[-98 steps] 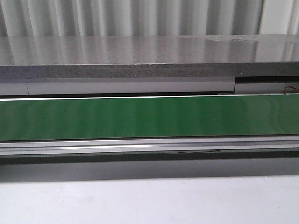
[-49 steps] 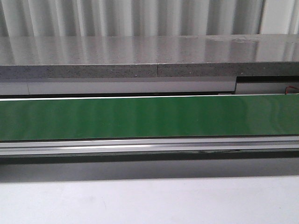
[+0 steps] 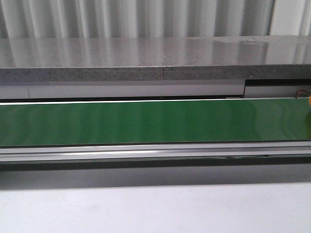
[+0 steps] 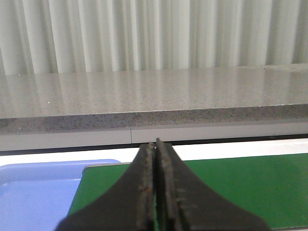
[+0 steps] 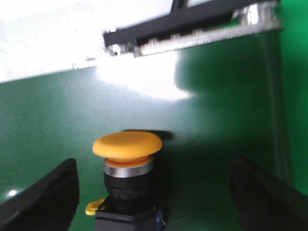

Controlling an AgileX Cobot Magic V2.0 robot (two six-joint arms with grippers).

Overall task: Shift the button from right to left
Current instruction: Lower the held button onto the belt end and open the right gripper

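- I'm at the pickup step: the right hand (image 5: 154,192) has its fingers spread wide, one on each side of the button (image 5: 127,180), and neither touches it yet.
- The button lies on its side on the green belt (image 3: 146,121), orange cap toward the belt's back edge, black collar next to it; its lower body runs out of the wrist view.
- In the front view only a sliver of orange shows at the far right edge of the belt, so I judge the button sits at the belt's right end.
- It sits off-centre between the fingers, nearer one than the other. The wrist view is blurred, so I can't tell how low the fingertips are against the body.
- Next, as I judge it, I centre the hand on the button, come down to the collar or body rather than the cap, and close.
- The left hand (image 4: 156,144) is closed on nothing, pointing over the belt's left end, with a blue tray (image 4: 38,192) just beside the belt there.
- I take that tray for the likely drop place, though I can't confirm it.
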